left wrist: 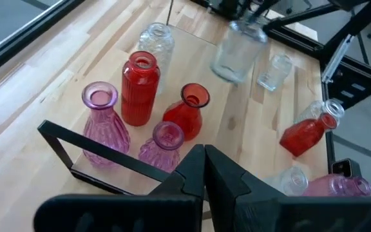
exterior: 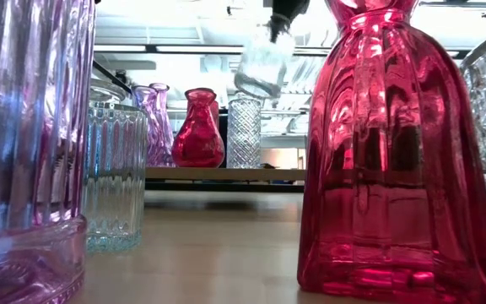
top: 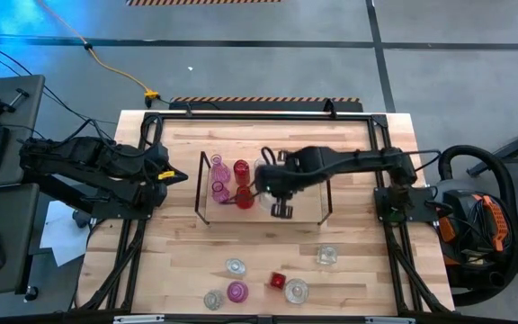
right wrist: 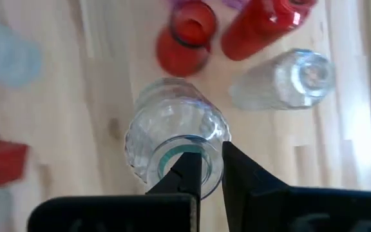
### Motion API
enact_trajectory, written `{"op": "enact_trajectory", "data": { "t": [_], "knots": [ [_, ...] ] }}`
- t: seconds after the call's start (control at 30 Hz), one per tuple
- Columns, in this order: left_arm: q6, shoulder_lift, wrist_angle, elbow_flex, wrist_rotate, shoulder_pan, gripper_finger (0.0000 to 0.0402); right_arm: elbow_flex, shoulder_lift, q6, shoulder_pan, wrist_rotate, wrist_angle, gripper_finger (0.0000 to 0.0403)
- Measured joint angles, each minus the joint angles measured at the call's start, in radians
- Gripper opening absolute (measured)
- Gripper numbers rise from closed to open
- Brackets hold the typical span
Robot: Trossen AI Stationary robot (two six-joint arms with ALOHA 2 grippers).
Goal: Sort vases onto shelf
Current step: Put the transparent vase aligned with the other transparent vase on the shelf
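Note:
The shelf [top: 304, 211] is a light board with dark wire end frames in the table's middle. On its left half stand two pink vases [left wrist: 102, 122], a tall red vase [left wrist: 139, 87], a round red vase [left wrist: 187, 113] and a clear vase [left wrist: 156, 42]. My right gripper [right wrist: 210, 161] hovers over the shelf [top: 275, 187], shut on another clear vase [exterior: 264, 63]. Left of the shelf waits my left gripper [top: 180, 175], shut and empty. Several more vases [top: 237, 291] sit near the table's front edge. My right gripper holds the clear vase by the rim of its mouth [right wrist: 214, 171]. One finger [right wrist: 185, 167] is inside the mouth and the other [right wrist: 237, 171] outside, coming from above. The vase hangs slightly tilted below the fingers [exterior: 264, 63], lifted clear above the shelf board.
On the near part of the table are clear vases [top: 326, 256] [top: 235, 267] [top: 296, 291] [top: 212, 300] and a small red one [top: 278, 281]. The shelf's right half [top: 308, 193] is bare board. Dark frame rails [top: 394, 261] run along the table's sides.

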Motion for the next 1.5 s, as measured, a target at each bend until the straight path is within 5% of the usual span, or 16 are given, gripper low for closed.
{"op": "enact_trajectory", "data": {
  "t": [0.77, 1.5],
  "knots": [
    [-0.026, 0.044, 0.006, -0.001, -0.108, 0.000, 0.0000, -0.015, 0.142, -0.404, -0.056, -0.036, 0.029, 0.0010],
    [-0.010, 0.103, 0.005, -0.001, -0.107, 0.000, 0.0000, -0.015, 0.156, -0.447, -0.087, -0.054, 0.077, 0.0010]
  ]
}}
